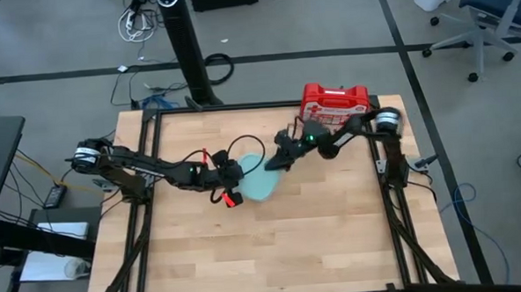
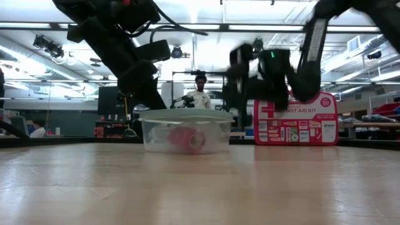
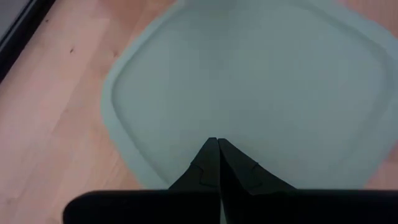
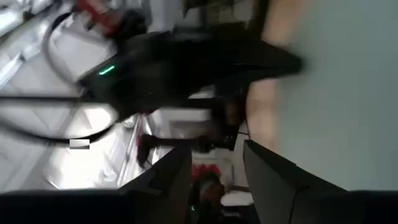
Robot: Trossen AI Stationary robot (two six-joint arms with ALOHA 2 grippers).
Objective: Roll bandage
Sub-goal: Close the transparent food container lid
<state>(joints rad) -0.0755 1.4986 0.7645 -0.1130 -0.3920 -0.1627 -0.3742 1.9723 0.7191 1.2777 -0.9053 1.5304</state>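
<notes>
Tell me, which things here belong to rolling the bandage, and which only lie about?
Belong to the job:
- small red bandage roll inside the clear plastic container
- pale green container lid
- left gripper, shut, over the lid
- right gripper, beside the lid

Only lying about:
- red hard first-aid case

Low view: the red first-aid case (image 2: 295,120), standing upright on the surface (image 2: 200,187) at the right, carries white capital lettering along its upper front, of which "ST AID KIT" can be read; the opening letters are hidden behind a dark robot arm. Below this line the case bears several small white panels and, near its upper right corner, a round white emblem; their print is too small to read.

High view: the same case (image 1: 334,101) shows white markings on its top, none legible.

Wrist views: no readable text.
</notes>
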